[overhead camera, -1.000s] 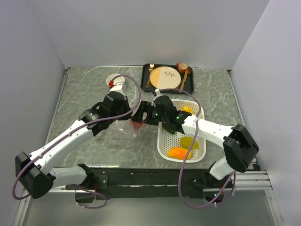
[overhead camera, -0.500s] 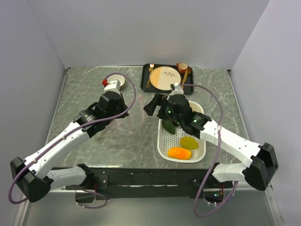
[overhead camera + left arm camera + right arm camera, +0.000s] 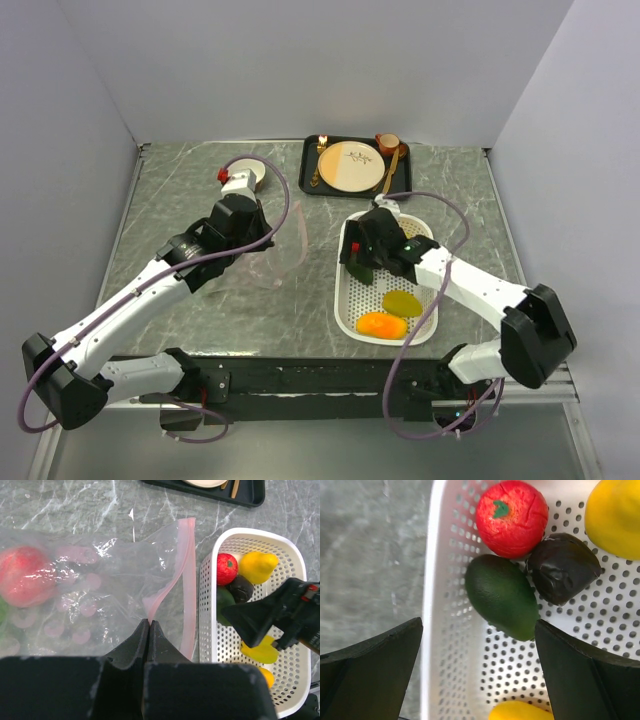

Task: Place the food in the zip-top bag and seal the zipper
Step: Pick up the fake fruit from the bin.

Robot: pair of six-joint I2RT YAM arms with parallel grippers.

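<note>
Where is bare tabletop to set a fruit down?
Bare marble: nearside of the clear zip-top bag, left of the white perforated basket; also right of the black tray. Crowded: basket's far end, under the right end effector.

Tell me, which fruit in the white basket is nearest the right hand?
The dark green avocado, directly ahead of the open right hand; the red fruit and blackish piece lie beyond it.
</note>
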